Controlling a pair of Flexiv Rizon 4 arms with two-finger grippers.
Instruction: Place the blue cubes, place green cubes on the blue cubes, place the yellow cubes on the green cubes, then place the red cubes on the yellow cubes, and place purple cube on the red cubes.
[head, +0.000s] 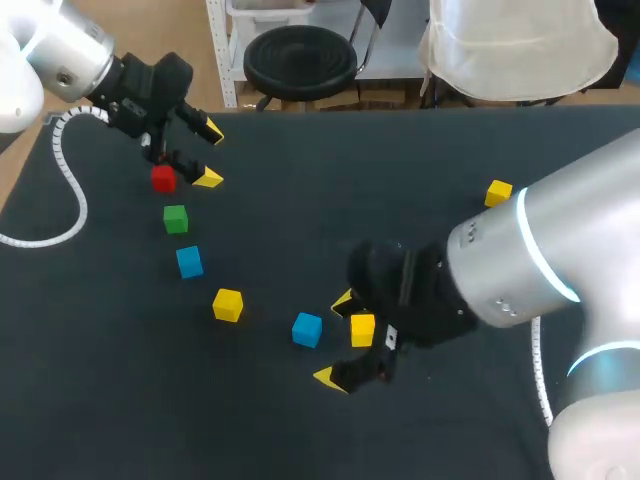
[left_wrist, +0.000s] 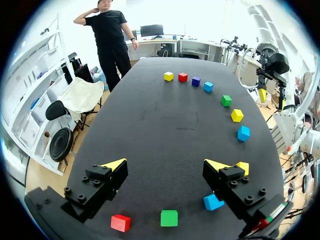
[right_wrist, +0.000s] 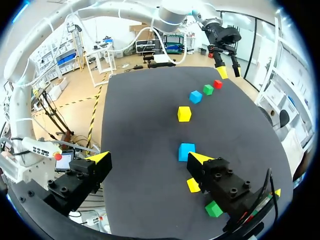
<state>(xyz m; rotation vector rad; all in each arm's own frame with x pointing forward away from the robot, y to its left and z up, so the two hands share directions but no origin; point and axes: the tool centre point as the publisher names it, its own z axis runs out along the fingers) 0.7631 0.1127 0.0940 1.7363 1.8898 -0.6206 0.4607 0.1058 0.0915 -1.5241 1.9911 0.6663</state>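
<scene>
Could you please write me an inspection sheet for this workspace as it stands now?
Surface: black table, with cubes scattered on it.
Job's things: every cube lies single, none stacked. By the left gripper is a row of red cube, green cube, blue cube and yellow cube. A second blue cube lies ahead of the right gripper. The purple cube sits in the far row.
Clutter: nothing seen.
Grippers: left gripper open, beside the red cube. Right gripper open, with a second yellow cube close by one finger, not gripped.
Cables: white coiled cable hangs from the left arm.
Surroundings: nothing seen touching or reaching over the table.
</scene>
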